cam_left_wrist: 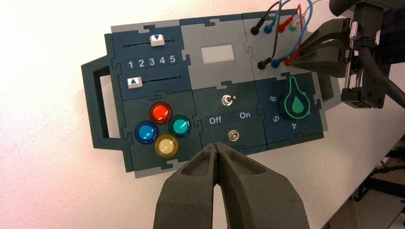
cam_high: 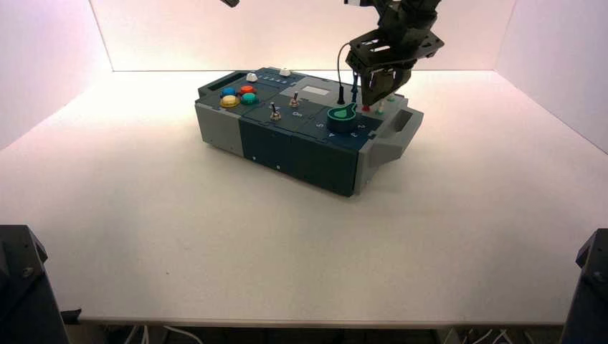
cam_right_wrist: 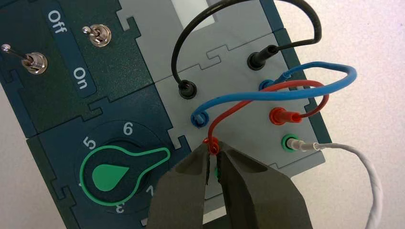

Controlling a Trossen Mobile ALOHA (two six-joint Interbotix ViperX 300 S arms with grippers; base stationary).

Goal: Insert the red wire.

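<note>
Right gripper, above the wire panel at the R end of the box: closed, tips pinching one plug of the red wire at the inner red socket; seating depth can't be told. L gripper: fingers together, nothing between them, above the box's switch side.

Neighbours: blue wire arches across the red one, close by the R gripper, and partly covers it; black wire arches farther off, on the far side of the blue. White wire has its plug in the outer green socket, next to the outer red plug; the inner green socket is mostly hidden by the R gripper. Green knob adjoins the wire panel. Also on the box: 2 toggle switches, 4 coloured buttons, 2 white sliders, a pale display.

Surface: pale, smooth table, w/ the box standing askew; pale walls at back & sides; cables below the front edge.

Orientation: red wire's long axis runs as an arc from inner to outer socket row; gripped plug approx. upright, pin end toward the panel; outer plug in its red socket, tilted toward the box's edge.
</note>
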